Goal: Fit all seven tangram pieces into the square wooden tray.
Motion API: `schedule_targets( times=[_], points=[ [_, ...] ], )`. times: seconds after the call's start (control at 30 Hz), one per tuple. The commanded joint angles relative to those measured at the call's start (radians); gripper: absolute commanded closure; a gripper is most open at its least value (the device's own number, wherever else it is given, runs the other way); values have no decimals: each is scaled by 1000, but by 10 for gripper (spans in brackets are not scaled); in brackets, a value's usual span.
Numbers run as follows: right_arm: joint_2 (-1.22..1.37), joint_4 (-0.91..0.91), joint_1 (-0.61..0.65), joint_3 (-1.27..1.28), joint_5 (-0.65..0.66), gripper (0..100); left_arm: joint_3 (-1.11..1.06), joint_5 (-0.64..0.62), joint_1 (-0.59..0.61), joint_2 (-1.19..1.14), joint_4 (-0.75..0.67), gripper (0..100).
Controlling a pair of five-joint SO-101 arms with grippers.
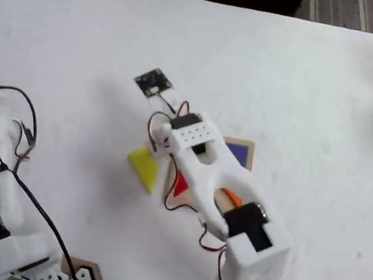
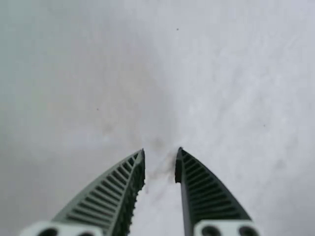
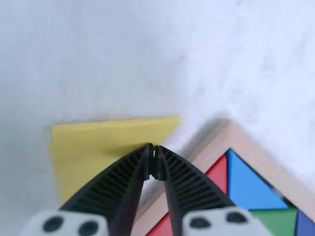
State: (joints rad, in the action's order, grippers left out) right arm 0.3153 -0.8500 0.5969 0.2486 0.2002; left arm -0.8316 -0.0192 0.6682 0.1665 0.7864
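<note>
One yellow piece (image 3: 93, 147) beside tray (image 3: 209, 146) corner, edge at empty right gripper (image 3: 153, 156).

Matt white tabletop (image 1: 307, 95), faintly grainy (cloth or paper, hard to tell). The tray (image 3: 211, 147) rim is pale bare wood — smooth, unglossed; the yellow piece (image 3: 93, 142) wears flat matt paint. The right tool (image 3: 153, 150) is ribbed dark plastic, its arm (image 1: 199, 174) white matt plastic.

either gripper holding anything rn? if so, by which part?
Left gripper: nothing, jaws open over bare table. Right gripper: jaws shut at the tray-side edge of the yellow piece, beside the tray; nothing between them.
</note>
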Motion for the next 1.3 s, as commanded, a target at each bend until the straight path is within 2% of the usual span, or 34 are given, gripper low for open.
schedule_targets(
  times=[0.0,0.3,0.37,0.6,0.77,0.9,1.27],
  points=[
    [67,-64,-1,-129,9,981,3,-5,-15,41,-15,867],
    [157,-87,39,-279,20,981,3,-5,-16,41,-15,867],
    [131,-99,45,-275,20,981,3,-5,-16,41,-17,867],
    [-25,-309,64,-269,9,981,3,-5,-16,41,-20,867],
    [-56,-288,151,-172,-28,977,3,-5,-16,41,-20,867],
    [-48,-251,202,-140,-48,896,3,-5,-16,41,-20,867],
    [-48,-143,203,-44,-48,735,3,-5,-16,41,-20,867]
  ],
)
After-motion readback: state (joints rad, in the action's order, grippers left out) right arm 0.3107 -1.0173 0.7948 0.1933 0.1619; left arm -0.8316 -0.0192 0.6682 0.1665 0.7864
